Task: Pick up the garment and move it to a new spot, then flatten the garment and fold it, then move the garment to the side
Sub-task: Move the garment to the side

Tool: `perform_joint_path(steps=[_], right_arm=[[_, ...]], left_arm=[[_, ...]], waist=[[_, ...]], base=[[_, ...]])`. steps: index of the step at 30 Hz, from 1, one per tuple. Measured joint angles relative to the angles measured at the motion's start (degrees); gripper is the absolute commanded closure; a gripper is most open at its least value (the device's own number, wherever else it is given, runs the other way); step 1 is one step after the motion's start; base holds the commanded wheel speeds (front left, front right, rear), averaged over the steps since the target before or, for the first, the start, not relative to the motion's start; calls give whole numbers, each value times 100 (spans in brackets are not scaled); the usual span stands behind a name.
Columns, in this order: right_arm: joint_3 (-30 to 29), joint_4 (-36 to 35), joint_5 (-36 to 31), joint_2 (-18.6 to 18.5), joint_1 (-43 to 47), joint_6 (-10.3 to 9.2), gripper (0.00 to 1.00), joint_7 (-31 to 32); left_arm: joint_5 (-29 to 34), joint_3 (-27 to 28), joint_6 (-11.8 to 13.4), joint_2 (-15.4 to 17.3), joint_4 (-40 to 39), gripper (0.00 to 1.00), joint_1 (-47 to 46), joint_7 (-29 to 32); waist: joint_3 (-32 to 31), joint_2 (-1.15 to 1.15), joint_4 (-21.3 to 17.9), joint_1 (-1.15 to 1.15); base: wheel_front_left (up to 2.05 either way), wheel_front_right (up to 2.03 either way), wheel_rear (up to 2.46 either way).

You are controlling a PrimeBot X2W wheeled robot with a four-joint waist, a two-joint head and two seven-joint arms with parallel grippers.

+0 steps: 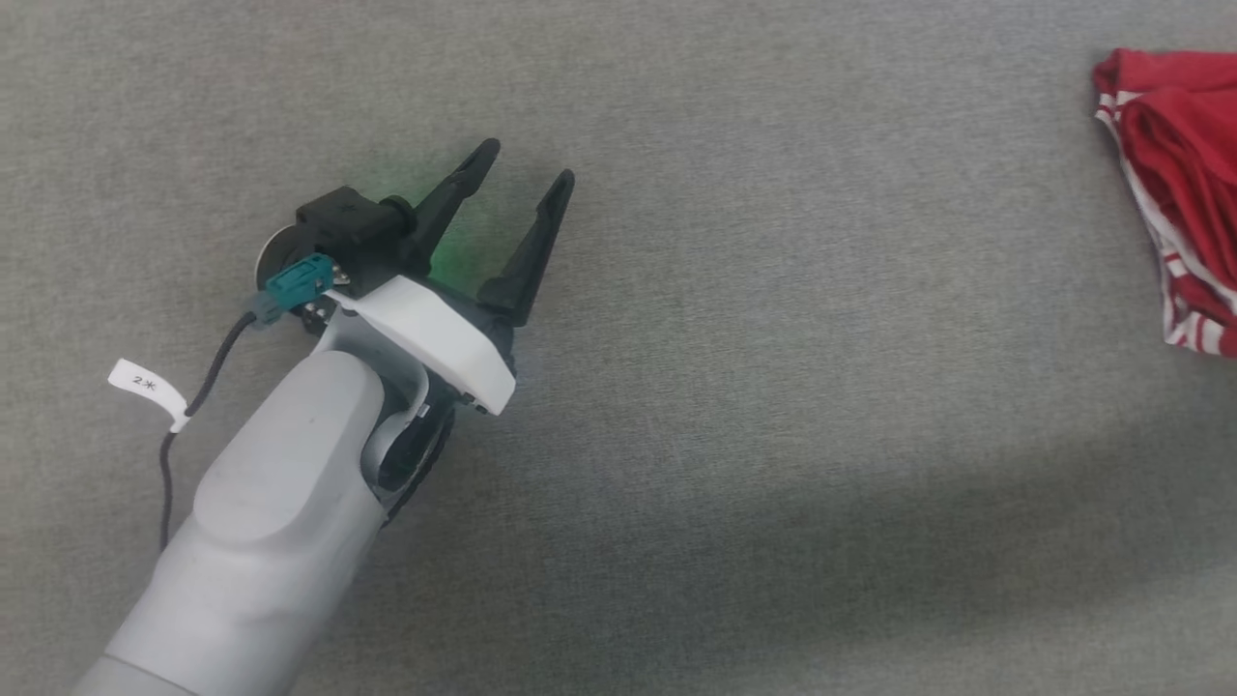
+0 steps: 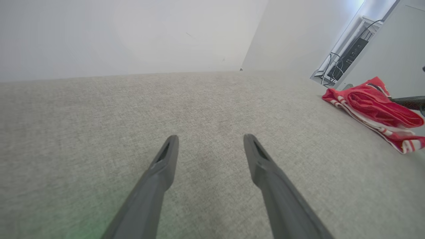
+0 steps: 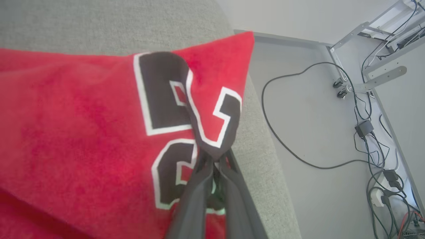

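The bright red sleeveless basketball jersey (image 1: 1184, 184) with red-and-white striped trim lies bunched at the far right side of the grey fabric-covered counter (image 1: 773, 387), partly cut off by the edge of the head view. In the right wrist view its red cloth (image 3: 83, 132) shows black block characters outlined in white, creased over one another. The right gripper (image 3: 215, 158) is pinched tight on a fold of that lettered cloth, with its two dark fingers pressed together around it.

The left gripper (image 1: 527, 164) is well apart from the jersey, over bare counter, with its two long fingers spread wide and nothing between them. A faint green glow falls on the fabric beneath it. A black cable with a white paper tag (image 1: 145, 387) runs along its pale forearm.

Past the counter's rounded edge, a pale floor (image 3: 315, 132) carries loose black cables (image 3: 275, 132) and a light metal frame (image 3: 368, 79).
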Motion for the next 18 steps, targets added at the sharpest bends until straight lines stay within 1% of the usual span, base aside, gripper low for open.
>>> perform_joint_path(steps=[3, 4, 5, 6, 7, 8, 14, 18], right_arm=[[62, 327, -18, 26, -112, -1, 100, -167], [73, 427, -20, 19, -147, -1, 87, -220], [108, 509, -32, 7, -181, -1, 63, -245], [143, 579, -41, 4, -216, -1, 41, -278], [168, 641, -44, -4, -256, -1, 9, -291], [180, 711, -43, -24, -294, -1, 0, -305], [370, 839, 49, -45, -361, -1, 0, -561], [522, 769, 240, -45, -313, -1, 0, -743]], left_arm=[[-30, 12, -1, -32, 11, 0, -18, 0], [-40, 46, -1, -24, 19, 0, -17, 0], [-49, 81, 0, -21, 16, 0, -15, 0], [-82, 119, 0, -13, 15, 0, 4, 0], [-96, 158, 0, -1, 18, 0, 37, 0], [-104, 200, 0, 16, 16, 0, 77, 1], [-146, 471, 0, 93, -48, 0, 431, 1], [-148, 644, 1, 110, -37, 0, 712, 1]], waist=[[12, 0, 90, 0], [7, 0, 117, 0], [-8, 0, 138, 0], [-34, 0, 152, 0], [-67, 0, 164, 0], [-105, 0, 176, 0], [-442, 0, 233, 0], [-738, 0, 295, 0]], base=[[0, 0, 0], [0, 0, 0], [0, 0, 0], [0, 0, 0], [0, 0, 0], [0, 0, 0], [0, 0, 0], [0, 0, 0]])
